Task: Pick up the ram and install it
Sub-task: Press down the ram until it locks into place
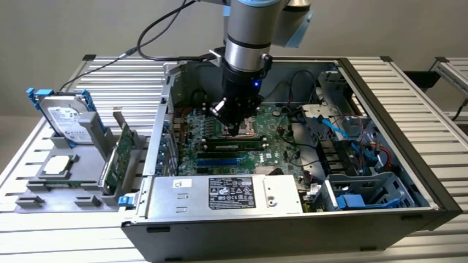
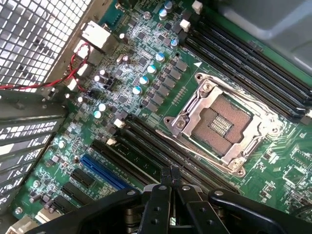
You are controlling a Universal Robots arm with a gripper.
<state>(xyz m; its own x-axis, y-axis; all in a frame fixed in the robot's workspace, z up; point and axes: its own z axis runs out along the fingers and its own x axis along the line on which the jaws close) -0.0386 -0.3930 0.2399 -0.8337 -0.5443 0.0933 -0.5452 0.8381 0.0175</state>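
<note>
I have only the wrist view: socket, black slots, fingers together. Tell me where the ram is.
Observer: In the exterior view, the ram lies along a motherboard slot, directly under the gripper.
Operator: Report whether they touch.
Observer: I cannot tell. The tip is close above the stick, inside the open case.
Operator: List what stands outside the case.
Observer: At the exterior view's left, a gray holder bears an upright hard drive and a green expansion card.
</note>
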